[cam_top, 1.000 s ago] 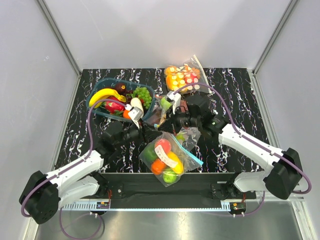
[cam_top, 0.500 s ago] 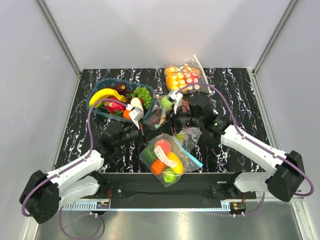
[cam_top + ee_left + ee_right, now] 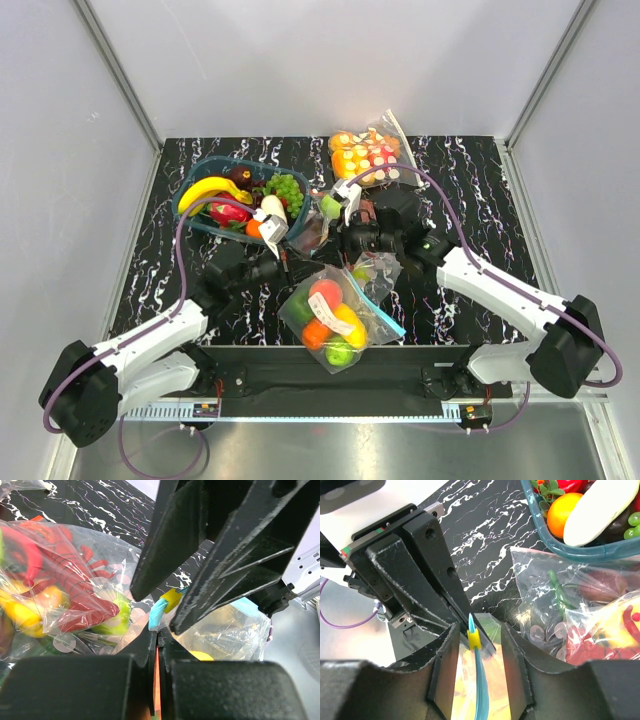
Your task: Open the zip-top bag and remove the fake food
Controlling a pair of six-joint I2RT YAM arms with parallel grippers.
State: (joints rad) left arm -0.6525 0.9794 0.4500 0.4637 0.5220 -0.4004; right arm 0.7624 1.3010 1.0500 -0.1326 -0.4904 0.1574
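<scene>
Left pincer (image 3: 156, 640): just snapped shut on the teal edge of the zip-top bag (image 3: 355, 300).
Right pincer (image 3: 477, 636): just let go; its jaws stand apart around the yellow slider (image 3: 474, 639).
Bag: near middle of the desk (image 3: 480, 190), between the arms.
Fake food (image 3: 330, 320): inside the bag.
Meaning: one side is held, so pulling the zipper likely comes next.

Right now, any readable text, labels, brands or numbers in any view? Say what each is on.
No legible text in any view.
White strip on or in the zip-top bag: possibly a label, too small to read.
Pale round marks on the pepper bag: no characters visible.
</scene>
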